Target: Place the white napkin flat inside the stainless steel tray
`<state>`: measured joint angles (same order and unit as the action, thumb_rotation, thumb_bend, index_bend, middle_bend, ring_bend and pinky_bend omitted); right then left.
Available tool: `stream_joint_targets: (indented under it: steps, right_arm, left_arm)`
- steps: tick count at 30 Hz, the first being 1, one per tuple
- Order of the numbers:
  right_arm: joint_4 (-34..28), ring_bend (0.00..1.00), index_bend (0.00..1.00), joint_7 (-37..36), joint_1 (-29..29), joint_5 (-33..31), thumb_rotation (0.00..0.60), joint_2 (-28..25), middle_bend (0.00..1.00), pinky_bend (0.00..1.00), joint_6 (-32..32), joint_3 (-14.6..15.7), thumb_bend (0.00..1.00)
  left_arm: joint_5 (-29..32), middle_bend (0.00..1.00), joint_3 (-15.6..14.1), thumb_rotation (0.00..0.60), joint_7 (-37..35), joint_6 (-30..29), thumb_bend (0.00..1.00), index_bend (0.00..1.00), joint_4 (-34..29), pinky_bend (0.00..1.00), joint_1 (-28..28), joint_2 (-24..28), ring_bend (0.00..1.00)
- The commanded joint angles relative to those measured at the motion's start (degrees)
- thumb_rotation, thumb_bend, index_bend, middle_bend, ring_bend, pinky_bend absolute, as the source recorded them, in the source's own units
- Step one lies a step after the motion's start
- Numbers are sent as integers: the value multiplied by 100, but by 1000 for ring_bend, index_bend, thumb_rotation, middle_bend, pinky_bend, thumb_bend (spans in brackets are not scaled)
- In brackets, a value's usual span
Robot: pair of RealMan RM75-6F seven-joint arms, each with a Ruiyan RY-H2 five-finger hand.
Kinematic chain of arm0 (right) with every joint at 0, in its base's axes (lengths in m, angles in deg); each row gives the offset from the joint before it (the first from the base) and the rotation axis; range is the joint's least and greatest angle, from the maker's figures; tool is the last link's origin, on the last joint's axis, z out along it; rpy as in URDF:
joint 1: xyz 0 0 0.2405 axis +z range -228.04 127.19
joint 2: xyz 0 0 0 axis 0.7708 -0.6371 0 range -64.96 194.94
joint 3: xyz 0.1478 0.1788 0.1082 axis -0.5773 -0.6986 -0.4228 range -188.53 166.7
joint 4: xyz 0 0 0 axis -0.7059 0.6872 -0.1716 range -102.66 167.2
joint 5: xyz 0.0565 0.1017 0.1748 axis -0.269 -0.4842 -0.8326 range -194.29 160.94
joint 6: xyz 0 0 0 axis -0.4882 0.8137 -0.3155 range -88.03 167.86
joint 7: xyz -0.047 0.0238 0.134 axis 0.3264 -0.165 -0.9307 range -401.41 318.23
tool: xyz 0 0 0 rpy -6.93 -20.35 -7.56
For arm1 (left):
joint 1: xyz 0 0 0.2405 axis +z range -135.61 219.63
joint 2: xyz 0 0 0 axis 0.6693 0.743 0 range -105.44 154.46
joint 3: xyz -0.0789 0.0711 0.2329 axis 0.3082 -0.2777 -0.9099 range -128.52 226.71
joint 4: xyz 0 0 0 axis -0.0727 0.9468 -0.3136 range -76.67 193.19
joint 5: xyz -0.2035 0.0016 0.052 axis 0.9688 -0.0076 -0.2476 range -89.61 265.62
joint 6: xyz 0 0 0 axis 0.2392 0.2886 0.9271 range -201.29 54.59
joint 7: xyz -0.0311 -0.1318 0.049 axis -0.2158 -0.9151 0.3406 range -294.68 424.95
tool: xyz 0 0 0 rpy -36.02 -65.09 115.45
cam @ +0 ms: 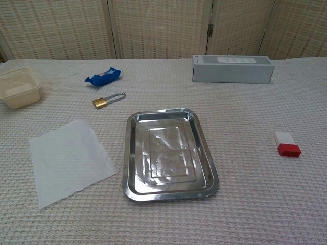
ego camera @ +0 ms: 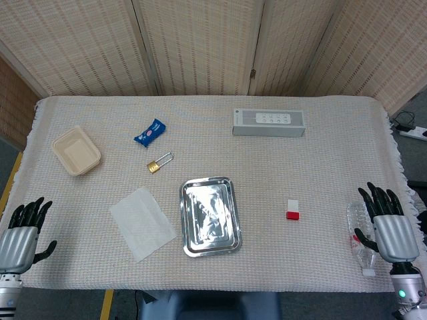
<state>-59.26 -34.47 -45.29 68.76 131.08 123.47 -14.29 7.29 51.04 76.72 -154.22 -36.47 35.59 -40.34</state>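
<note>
Nothing looks done yet: the thin white square napkin (ego camera: 142, 222) lies flat on the desk just left of the empty stainless steel tray (ego camera: 209, 216), lower centre; left hand (ego camera: 21, 235) and right hand (ego camera: 390, 227) wait at the bottom corners, fingers apart, holding nothing

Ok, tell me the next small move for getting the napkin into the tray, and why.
Probably bring the left hand in over the white napkin. It lies flat on the table just left of the stainless steel tray, untouched, and that hand is the nearer one, open at the table's edge.
</note>
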Motion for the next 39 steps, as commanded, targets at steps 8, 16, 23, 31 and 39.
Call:
stream_joint_targets:
  steps: [8, 16, 23, 31, 39]
  right_arm:
    - [-37, 0, 0, -51, -18, 95, 600, -24, 0, 0, 71, 24, 326]
    - [-6, 0, 0, -277, -51, 248, 600, -49, 0, 0, 196, 49, 325]
    - [340, 0, 0, -394, -32, 441, 600, 247, 0, 0, 437, -19, 326]
    - [357, 0, 0, -312, -15, 243, 600, 352, 0, 0, 398, -121, 326]
    - [351, 0, 0, -267, -11, 186, 600, 358, 0, 0, 342, -117, 326]
  left_arm:
    - [-7, 53, -68, 600, 42, 136, 339, 14, -19, 0, -36, -30, 13]
    - [-611, 308, -179, 600, -392, 216, 337, 40, 373, 261, -231, -286, 122]
    - [-1714, 971, -268, 600, -1021, -189, 254, 305, 1734, 974, -562, -917, 745]
    - [-2074, 1000, -436, 600, -2170, -250, 225, 471, 2979, 1000, -839, -1447, 966]
    - [-2353, 1000, -658, 600, -2808, -488, 227, 490, 4464, 1000, -965, -2140, 970]
